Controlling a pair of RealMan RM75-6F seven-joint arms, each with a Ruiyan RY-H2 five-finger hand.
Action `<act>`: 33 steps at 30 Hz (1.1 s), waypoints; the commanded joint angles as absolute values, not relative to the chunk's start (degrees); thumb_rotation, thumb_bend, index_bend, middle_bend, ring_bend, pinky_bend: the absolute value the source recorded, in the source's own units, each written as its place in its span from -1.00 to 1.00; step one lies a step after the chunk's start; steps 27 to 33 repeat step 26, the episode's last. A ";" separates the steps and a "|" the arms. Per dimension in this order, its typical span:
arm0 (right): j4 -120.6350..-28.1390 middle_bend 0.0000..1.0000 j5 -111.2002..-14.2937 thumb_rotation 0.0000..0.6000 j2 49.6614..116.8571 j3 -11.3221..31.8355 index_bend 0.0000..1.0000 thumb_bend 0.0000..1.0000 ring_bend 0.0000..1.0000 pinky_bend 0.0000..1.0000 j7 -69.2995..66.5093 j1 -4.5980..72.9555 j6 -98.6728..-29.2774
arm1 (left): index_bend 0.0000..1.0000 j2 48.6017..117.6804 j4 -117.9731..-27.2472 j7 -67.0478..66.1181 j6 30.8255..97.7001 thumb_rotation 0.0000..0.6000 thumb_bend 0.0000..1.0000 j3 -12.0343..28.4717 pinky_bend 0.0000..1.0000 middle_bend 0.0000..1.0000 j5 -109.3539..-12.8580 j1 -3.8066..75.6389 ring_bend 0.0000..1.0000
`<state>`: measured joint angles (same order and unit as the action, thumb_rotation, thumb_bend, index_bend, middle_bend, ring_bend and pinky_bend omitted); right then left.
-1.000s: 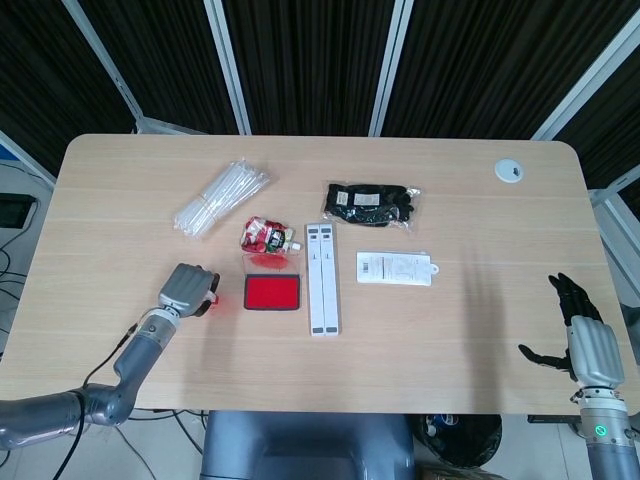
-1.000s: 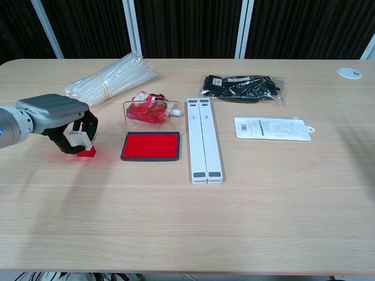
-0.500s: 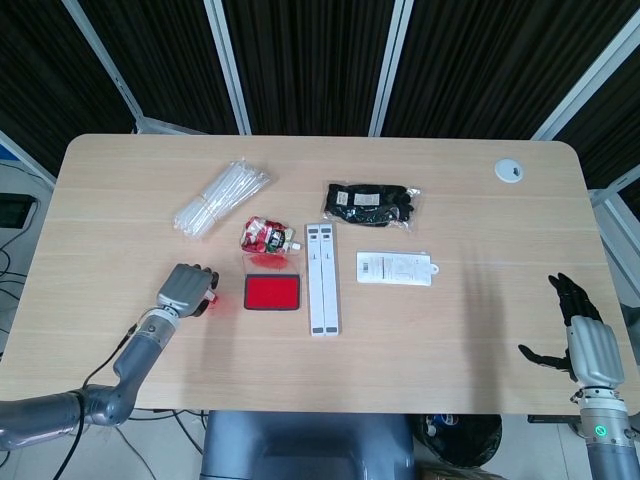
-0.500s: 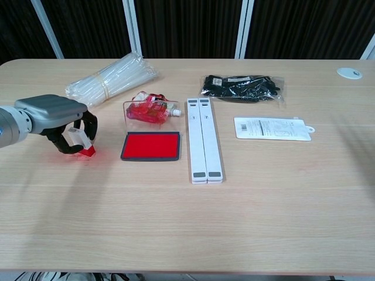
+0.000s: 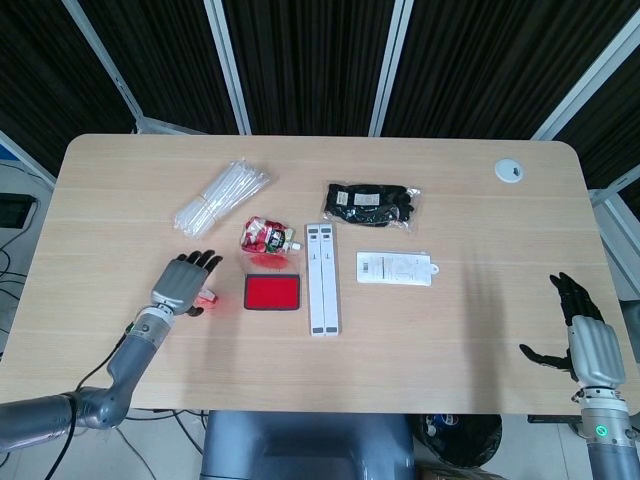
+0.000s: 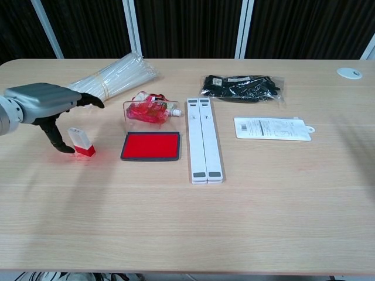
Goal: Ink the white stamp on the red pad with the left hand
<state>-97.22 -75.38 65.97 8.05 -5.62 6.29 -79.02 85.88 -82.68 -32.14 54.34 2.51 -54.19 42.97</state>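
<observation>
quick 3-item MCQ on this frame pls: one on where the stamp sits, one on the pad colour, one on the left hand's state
1. Where is the white stamp?
A. on the red pad
B. on the table left of the red pad
C. on the black bag

2. What colour is the ink pad's surface?
A. blue
B. green
C. red

3. What is the left hand doing?
A. open above the stamp, not gripping it
B. gripping the stamp in the air
C. pressing on the pad

Answers:
1. B: the stamp stands on the table with a gap between it and the pad.
2. C: the pad shows a red face in a dark frame.
3. A: the fingers are spread over the stamp, which rests on the wood.
</observation>
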 commanded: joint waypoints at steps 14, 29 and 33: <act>-97.03 -1.00 -75.45 1.00 65.96 7.94 -1.00 -0.81 -1.00 -0.69 -5.05 6.31 -79.02 | -1.00 74.25 -94.96 -21.30 74.31 1.00 -0.83 -0.52 -0.87 -1.00 -69.67 30.42 -1.00; -96.89 -1.00 -75.63 1.00 66.18 7.95 -1.00 -0.81 -1.00 -0.69 -4.05 6.21 -79.63 | -1.00 71.40 -92.56 -12.92 84.97 1.00 -0.83 -3.87 -0.95 -1.00 -76.21 20.45 -1.00; -96.89 -1.00 -75.63 1.00 66.18 7.95 -1.00 -0.81 -1.00 -0.69 -4.05 6.21 -79.63 | -1.00 71.40 -92.56 -12.92 84.97 1.00 -0.83 -3.87 -0.95 -1.00 -76.21 20.45 -1.00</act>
